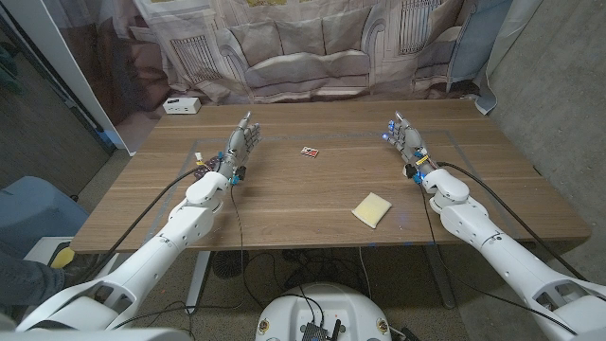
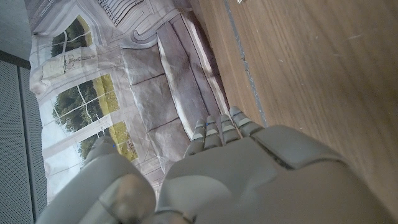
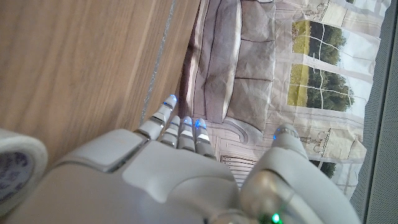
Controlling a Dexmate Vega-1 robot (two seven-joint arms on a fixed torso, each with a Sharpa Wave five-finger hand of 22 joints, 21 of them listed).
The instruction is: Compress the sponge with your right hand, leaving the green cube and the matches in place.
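Note:
A pale yellow sponge [image 1: 373, 209] lies on the wooden table [image 1: 312, 189], near the front edge and right of the middle. A small red matchbox [image 1: 310, 152] sits farther back near the centre. My right hand [image 1: 405, 138] stands at the right rear of the table, fingers stretched out and holding nothing, well behind the sponge. My left hand [image 1: 240, 144] stands likewise at the left, fingers straight, nothing in it. The right wrist view shows the right hand [image 3: 180, 168] with its fingers extended over bare wood. In the left wrist view the left hand [image 2: 236, 168] is also extended.
A white box [image 1: 181, 106] sits at the table's far left corner. A printed sofa backdrop [image 1: 303, 47] hangs behind the table. Cables run along both forearms. A blue chair [image 1: 28, 213] stands beside the table at the left.

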